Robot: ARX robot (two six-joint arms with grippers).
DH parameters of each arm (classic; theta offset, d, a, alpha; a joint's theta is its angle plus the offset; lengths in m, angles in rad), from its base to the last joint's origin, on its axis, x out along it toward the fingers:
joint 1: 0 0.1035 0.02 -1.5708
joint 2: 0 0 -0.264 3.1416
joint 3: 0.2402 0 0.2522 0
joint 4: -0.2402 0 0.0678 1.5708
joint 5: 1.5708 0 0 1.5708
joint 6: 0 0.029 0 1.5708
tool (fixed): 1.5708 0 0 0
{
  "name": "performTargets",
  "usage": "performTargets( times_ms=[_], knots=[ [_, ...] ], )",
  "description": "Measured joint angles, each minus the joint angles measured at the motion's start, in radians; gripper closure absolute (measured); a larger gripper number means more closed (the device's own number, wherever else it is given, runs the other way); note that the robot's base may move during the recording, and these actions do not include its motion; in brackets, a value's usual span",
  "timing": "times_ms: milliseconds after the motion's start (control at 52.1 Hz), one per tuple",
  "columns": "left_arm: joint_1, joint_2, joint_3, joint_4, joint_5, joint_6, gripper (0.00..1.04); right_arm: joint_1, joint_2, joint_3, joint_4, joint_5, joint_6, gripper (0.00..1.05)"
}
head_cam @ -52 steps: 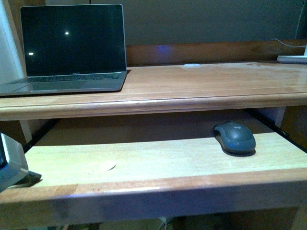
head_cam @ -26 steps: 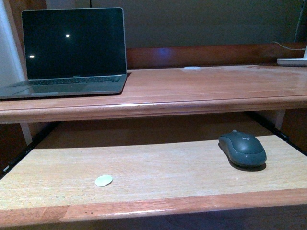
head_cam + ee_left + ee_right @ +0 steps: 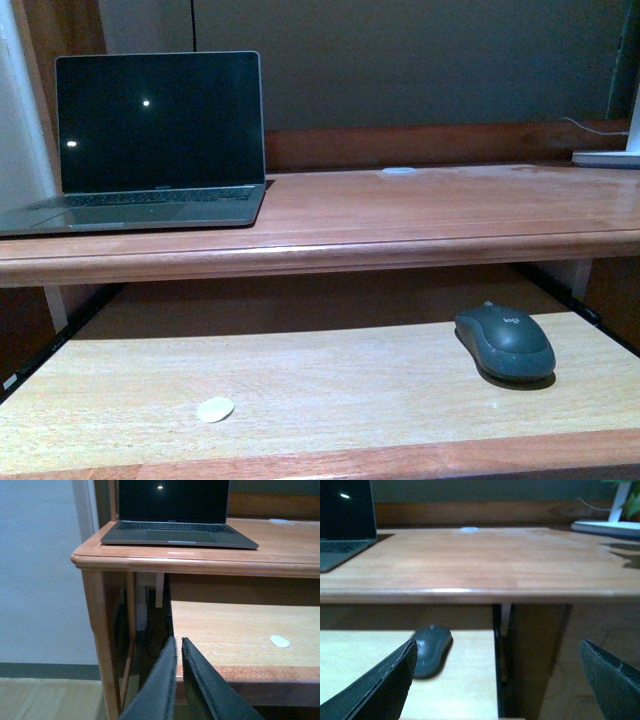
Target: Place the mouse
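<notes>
In the front view the laptop (image 3: pixel 160 135) fills the upper left, standing on the desk top (image 3: pixel 420 215). Below it the pull-out tray (image 3: pixel 330 380) carries a small white disc (image 3: pixel 215 409) at lower left and the mouse (image 3: pixel 505 342) at lower right, near the tray's right edge. No arm shows here. The left wrist view adds the left gripper (image 3: pixel 178 642), fingers pressed almost together on nothing, off the tray's outer corner and well apart from the mouse. The right wrist view shows the right gripper (image 3: pixel 497 647) spread wide and empty, the mouse (image 3: pixel 431 650) just beyond one finger. The step looks like the reach. The right arm suits it and should come in under the desk's lip, centring its jaws across the mouse's sides before closing
</notes>
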Motion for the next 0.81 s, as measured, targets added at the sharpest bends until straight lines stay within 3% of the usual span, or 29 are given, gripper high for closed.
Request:
performTargets(
  times_ms=[96, 250, 384, 538, 806],
  knots=[
    [0.068, -0.013, -0.023, 0.004, 0.028, 0.002, 1.02, 0.070, 0.204, 0.135, 0.048, 0.042, -0.010, 0.07],
    [0.074, -0.033, -0.044, 0.009, 0.039, 0.003, 1.02, 0.166, 0.432, 0.286, 0.036, 0.054, -0.058, 0.07],
    [0.076, -0.052, -0.071, 0.016, 0.040, 0.003, 1.02, 0.255, 0.645, 0.398, 0.018, 0.068, -0.204, 0.07],
    [0.076, -0.068, -0.090, 0.018, 0.039, 0.003, 1.02, 0.229, 0.791, 0.480, -0.052, 0.142, -0.221, 0.07],
    [0.076, -0.110, -0.132, 0.026, 0.041, 0.003, 1.02, 0.219, 0.826, 0.499, -0.146, 0.130, -0.142, 0.07]
  ],
)
